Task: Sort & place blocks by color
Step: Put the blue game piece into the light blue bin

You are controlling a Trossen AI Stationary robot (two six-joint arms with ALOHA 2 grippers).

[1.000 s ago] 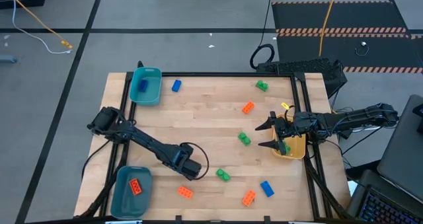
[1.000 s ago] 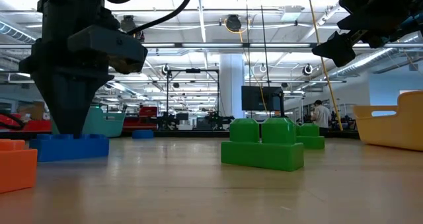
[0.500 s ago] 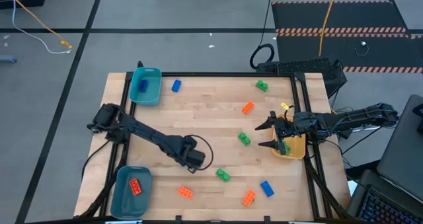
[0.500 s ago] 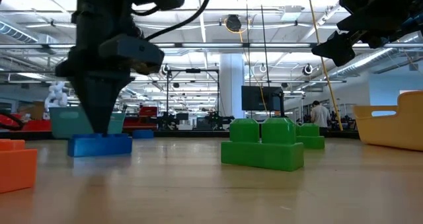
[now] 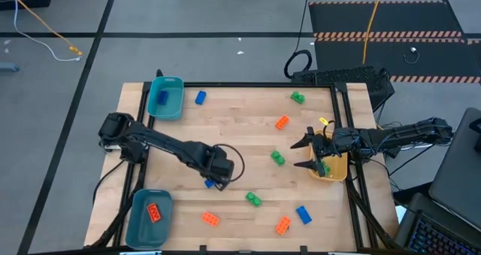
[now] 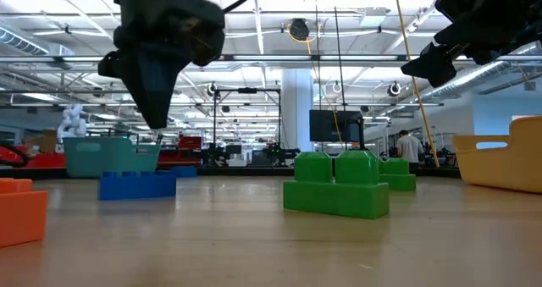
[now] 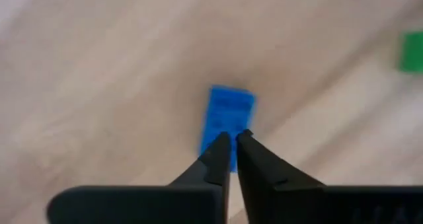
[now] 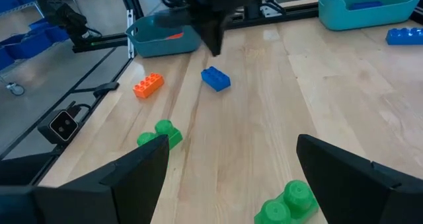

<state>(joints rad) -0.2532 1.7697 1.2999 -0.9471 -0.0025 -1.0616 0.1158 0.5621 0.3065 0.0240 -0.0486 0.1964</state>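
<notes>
My left gripper (image 5: pixel 216 177) is shut and points down just above a blue block (image 5: pixel 209 183) that lies flat on the table. The low view shows a gap between the fingertips (image 6: pixel 158 131) and the block (image 6: pixel 137 185). In the left wrist view the shut tips (image 7: pixel 232 139) stand over the block (image 7: pixel 228 112). My right gripper (image 5: pixel 309 153) hangs open over the yellow bin's (image 5: pixel 336 174) left rim. Other blue, orange and green blocks lie scattered on the table.
A far-left teal bin (image 5: pixel 179 106) holds a blue block; a near-left teal bin (image 5: pixel 136 226) holds an orange one. Loose blocks: blue (image 5: pixel 200 98), green (image 5: pixel 298 98), orange (image 5: pixel 282 122), green (image 5: pixel 278 158), green (image 5: pixel 253 199), orange (image 5: pixel 210 219), orange (image 5: pixel 282 225), blue (image 5: pixel 303 214).
My left gripper, shut throughout, moved toward the table's far edge with its tips on the blue block, which slid along the table with it. The gripper then rose clear, and the block stayed flat on the table. My right arm kept still.
</notes>
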